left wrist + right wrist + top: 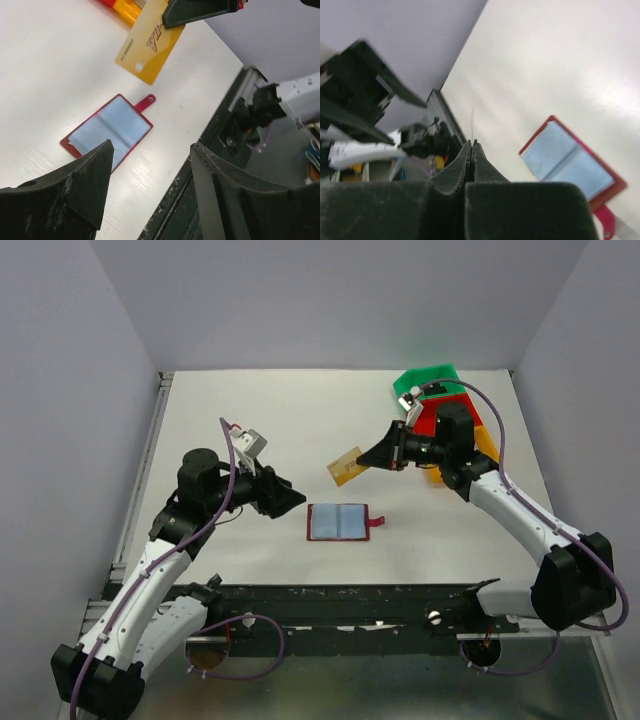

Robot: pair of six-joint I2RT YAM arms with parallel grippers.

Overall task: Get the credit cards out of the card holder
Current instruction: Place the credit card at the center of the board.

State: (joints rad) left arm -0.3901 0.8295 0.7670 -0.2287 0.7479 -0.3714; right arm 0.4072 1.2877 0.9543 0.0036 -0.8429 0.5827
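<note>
Nearest the arms, the holder (338, 522) lies open and flat on the table (250, 430). Its pale blue lining faces up and its snap tab (377, 523) points to the robot's right. The pockets look flat and blank in every view, so I cannot tell whether any cards are tucked inside. The left gripper (297, 498) hovers just beside the holder's left edge with its jaws apart and nothing between them.

A little farther back, the right gripper (378, 456) is clamped on one gold card (346, 468), pinching a short end and holding it tilted in the air above the table, clear of the holder. So at least one card is out but not yet set down. No other loose card shows on the table, so most of the job probably remains.

The card's face carries a slanted dark logo and a line of small print along one edge. The logo reads "VIP", but the print is too small and skewed to read.

At the far right sit the coloured bins (430, 380), with no label visible.
</note>
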